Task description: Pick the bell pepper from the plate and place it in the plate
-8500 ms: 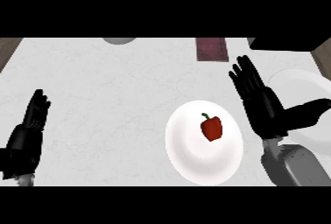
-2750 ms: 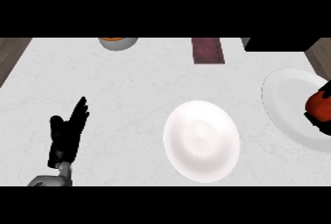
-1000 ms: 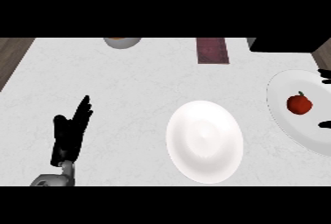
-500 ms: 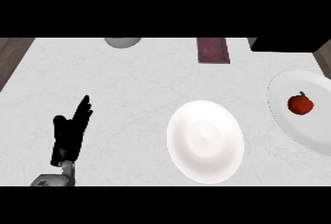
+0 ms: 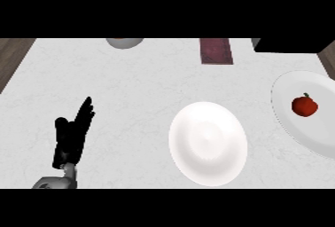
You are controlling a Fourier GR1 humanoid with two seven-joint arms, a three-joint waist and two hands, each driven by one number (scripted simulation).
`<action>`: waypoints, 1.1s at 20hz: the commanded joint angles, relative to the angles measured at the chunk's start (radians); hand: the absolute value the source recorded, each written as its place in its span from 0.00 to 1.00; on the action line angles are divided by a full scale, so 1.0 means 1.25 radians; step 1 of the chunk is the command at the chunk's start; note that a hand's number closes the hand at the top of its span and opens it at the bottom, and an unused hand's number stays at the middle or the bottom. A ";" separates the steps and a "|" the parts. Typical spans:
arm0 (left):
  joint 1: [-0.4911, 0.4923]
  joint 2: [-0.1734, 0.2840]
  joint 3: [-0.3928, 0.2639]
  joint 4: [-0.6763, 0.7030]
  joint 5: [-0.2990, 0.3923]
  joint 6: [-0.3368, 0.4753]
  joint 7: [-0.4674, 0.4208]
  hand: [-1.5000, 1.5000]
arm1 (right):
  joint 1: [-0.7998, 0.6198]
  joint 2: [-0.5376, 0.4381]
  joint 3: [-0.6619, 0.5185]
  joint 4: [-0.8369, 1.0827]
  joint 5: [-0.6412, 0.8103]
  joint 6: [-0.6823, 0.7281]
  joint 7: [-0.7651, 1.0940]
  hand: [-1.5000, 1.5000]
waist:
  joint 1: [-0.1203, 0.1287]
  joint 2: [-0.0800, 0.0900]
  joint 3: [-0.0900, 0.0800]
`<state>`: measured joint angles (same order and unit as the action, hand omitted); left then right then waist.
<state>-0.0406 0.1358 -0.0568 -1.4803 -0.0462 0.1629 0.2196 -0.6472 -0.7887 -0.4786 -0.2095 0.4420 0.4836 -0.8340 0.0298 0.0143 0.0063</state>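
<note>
No readable text, label, brand, number or sign on any surface in view

grey bowl (image 5: 124, 42) far edge | dark red mat (image 5: 216, 51) | black box (image 5: 288, 44) corner

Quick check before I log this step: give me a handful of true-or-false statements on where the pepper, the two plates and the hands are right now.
1. The bell pepper lies on the plate at the right edge. True.
2. The middle plate holds the pepper. False: nothing lies on it.
3. The left hand is curled round the pepper. False: it rests open at the lower left, fingers straight, far from both plates.
4. The right hand shows above the right plate. False: it is not in view.
5. A dark red rectangular thing lies near the counter's far edge. True.
</note>
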 commanded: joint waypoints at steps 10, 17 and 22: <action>0.005 -0.021 -0.018 0.016 -0.025 0.012 -0.023 0.50 | 0.057 -0.001 0.029 0.006 -0.003 0.036 -0.129 0.00 | 0.006 0.002 0.000; 0.003 0.009 0.011 0.018 0.007 -0.029 -0.031 0.50 | 0.059 0.002 0.032 0.018 -0.007 -0.020 -0.122 0.00 | 0.015 0.004 0.001; -0.014 0.000 0.011 0.007 0.003 -0.016 -0.002 0.50 | 0.079 -0.047 0.032 0.030 -0.009 -0.001 -0.133 0.00 | 0.012 0.005 0.002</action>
<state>-0.0637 0.1278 -0.0497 -1.4552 -0.0515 0.1532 0.2096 -0.5765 -0.8060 -0.4379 -0.1895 0.4311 0.3648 -0.8834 0.0441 0.0200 0.0079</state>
